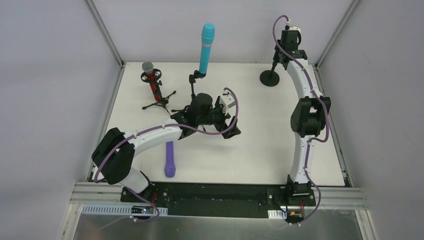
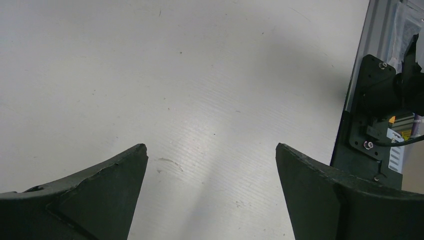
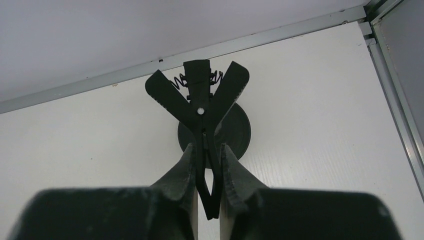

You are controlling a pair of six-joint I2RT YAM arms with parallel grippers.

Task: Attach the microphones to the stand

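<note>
- so the purple plastic stick microphone (image 1: 170, 159) lies flat on the white worktop (image 1: 260, 150) by the left arm. Looks light, stiff and probably slick, so I'd grab it mid-barrel
- right tool (image 3: 205, 160) is squeezing the black spring clip (image 3: 200, 95) by its jaws, clip mouth shut
- left tool (image 2: 210, 150) is wide open, holding nothing

A white table (image 1: 280, 150) with a faintly ribbed top fills the middle of the scene. It is boxed in on the left, back and right by plain pale grey walls (image 1: 45, 75) that meet at slim metal corner posts (image 1: 104, 32). A silver aluminium rail (image 1: 350, 196) runs along the near edge, with a dull, reflective metal sheet (image 1: 225, 227) below it. The light is soft and even, leaving only a mild bright sheen (image 2: 200, 145) and faint shadows on the table top.
</note>
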